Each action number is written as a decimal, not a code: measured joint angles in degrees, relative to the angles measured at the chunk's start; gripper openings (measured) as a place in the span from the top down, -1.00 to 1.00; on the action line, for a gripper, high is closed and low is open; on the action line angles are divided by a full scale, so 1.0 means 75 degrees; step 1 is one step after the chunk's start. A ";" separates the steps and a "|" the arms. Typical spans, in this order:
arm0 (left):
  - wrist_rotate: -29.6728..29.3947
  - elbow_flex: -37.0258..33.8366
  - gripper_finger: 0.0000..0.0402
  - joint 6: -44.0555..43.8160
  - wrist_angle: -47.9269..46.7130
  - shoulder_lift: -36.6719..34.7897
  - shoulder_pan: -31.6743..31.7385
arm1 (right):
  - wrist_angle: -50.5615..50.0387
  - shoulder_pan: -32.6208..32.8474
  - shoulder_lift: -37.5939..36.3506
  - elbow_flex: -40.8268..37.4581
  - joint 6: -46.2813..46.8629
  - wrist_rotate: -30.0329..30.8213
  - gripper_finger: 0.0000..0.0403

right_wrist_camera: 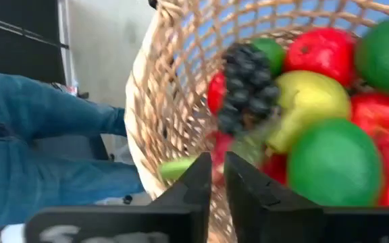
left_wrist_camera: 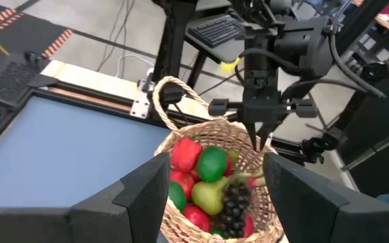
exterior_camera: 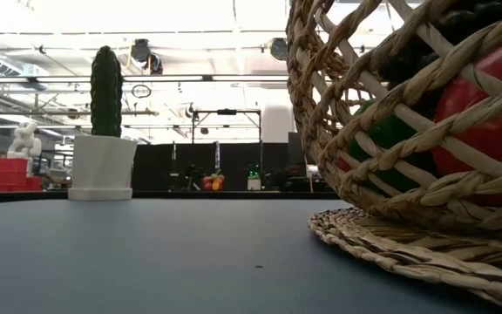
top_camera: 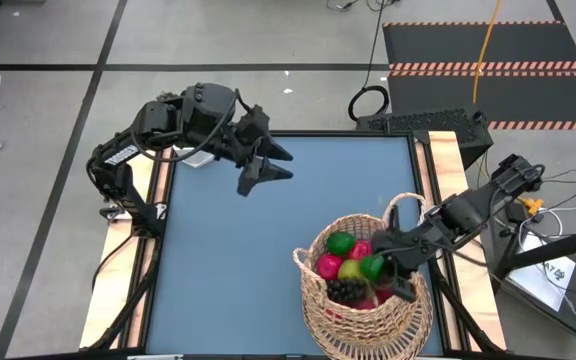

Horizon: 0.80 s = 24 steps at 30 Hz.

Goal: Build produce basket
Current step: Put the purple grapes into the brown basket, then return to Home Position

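The round woven basket (top_camera: 313, 300) stands on the blue table near its front right, its loop handle (top_camera: 408, 205) arching at the far side. Piled in it are the produce: green limes (top_camera: 340, 242), a yellow-green pear (top_camera: 353, 270), red and pink fruit (top_camera: 328, 265) and a dark grape bunch (top_camera: 346, 290). My right gripper (left_wrist_camera: 258, 140) slants down over the basket's right part, just above the fruit, its fingers (right_wrist_camera: 201, 182) all but together with nothing plainly between them. My left gripper (top_camera: 288, 164) hovers open, high over the far middle of the table, pointing toward the basket (left_wrist_camera: 201, 131).
A green cactus (exterior_camera: 105, 92) in a white pot (exterior_camera: 101, 166) stands at the table's far left, behind my left arm. Bare blue table (top_camera: 228, 270) lies left of the basket. A person's jeans-clad legs (right_wrist_camera: 39, 135) show beside the table's front right.
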 joint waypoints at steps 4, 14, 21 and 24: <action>-0.0250 0.0000 -0.19 -0.0006 0.0006 0.0000 0.0000 | -0.0384 -0.0063 -0.0315 0.0000 -0.0173 0.0012 0.64; -0.0996 0.0000 -0.19 -0.0363 0.0009 0.0000 0.0000 | -0.0504 -0.0067 -0.1243 0.0000 -0.0568 0.0934 0.14; -0.1786 0.0000 -0.19 0.0127 0.0009 0.0000 0.0000 | -0.0357 -0.0067 -0.2143 0.0000 -0.1782 0.1227 0.11; -0.2201 0.0000 -0.19 0.0611 0.0025 0.0000 0.0000 | -0.0237 -0.0062 -0.2468 0.0000 -0.2829 0.1466 0.18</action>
